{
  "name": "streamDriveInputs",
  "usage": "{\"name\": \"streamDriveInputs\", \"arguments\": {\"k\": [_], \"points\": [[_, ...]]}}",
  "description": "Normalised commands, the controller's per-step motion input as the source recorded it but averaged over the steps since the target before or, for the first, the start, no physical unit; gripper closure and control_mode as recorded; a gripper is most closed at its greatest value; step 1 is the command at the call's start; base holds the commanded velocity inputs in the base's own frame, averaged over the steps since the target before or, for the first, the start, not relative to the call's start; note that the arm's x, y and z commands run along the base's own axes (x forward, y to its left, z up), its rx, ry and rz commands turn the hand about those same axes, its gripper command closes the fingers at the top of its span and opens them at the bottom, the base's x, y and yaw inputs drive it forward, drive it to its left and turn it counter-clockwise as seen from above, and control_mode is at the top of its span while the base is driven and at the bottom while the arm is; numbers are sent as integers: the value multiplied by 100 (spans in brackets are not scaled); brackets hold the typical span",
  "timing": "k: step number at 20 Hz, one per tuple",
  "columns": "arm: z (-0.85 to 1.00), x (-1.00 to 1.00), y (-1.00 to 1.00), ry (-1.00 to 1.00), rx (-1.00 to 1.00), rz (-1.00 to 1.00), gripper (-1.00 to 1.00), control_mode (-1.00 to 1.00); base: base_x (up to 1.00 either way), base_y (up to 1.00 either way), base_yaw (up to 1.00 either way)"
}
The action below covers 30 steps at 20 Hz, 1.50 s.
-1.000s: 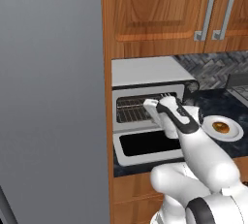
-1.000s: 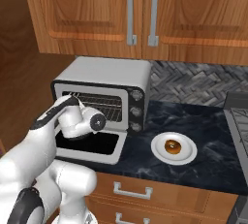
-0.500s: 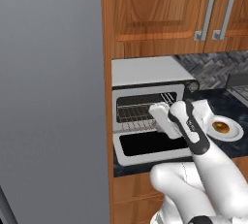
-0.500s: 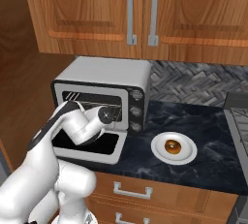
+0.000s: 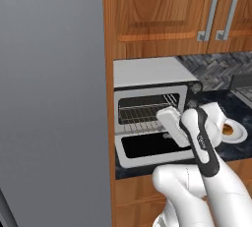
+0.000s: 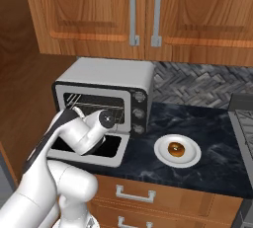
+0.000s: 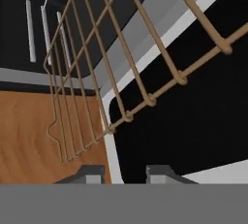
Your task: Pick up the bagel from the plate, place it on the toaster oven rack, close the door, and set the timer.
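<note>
Legible text, labels, brands, numbers, signs: none.

Arm (image 5: pixel 202 142): a small pale marking sits on the dark link in the left base view; too small and blurred to read.

Toaster oven (image 6: pixel 106 76): three round knobs on the front panel, no readable numerals or scale marks around them.

Door (image 6: pixel 101 149): plain glass and frame, no lettering.

Plate (image 6: pixel 190 155), bagel (image 6: pixel 176 149): unmarked.

Cabinet doors (image 6: pixel 89 10), countertop (image 6: pixel 207 133): no signs or stickers.
</note>
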Motion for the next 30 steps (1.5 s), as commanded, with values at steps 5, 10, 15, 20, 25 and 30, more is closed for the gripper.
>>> {"name": "streamDriveInputs", "arguments": {"k": [5, 10, 15, 20, 25, 30], "points": [[63, -34, -15, 0, 0, -1, -100, -100, 0, 0, 0], [51, -14, -52, 0, 0, 0, -100, -100, 0, 0, 0], [34, 0, -74, 3, -4, 0, -100, -100, 0, 0, 0], [18, 0, -83, 8, -8, 0, -100, -100, 0, 0, 0], [9, 0, -82, 11, -12, 0, -100, -100, 0, 0, 0], [0, 0, -75, 12, -12, 0, -100, -100, 0, 0, 0]]}}
